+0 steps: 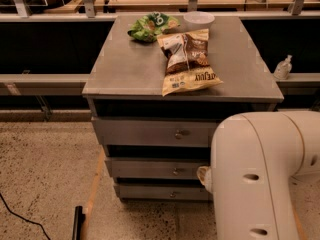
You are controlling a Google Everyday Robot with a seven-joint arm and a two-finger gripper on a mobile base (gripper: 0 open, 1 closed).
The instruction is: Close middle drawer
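Grey flat-fronted middle drawer [150,168], round knob [176,171]; gripper partly hidden behind arm [260,184]

Chip bag [187,59] on cabinet [125,69], middle drawer [150,169] below top drawer [145,132], tool behind arm [260,174]

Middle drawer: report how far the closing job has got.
Done: nothing clearly; the middle drawer shows a dark gap above its front, and flushness is hard to judge. In hand: the white arm covers the drawer's right end; the pincer is partly hidden from view. Left: pushing the front home.
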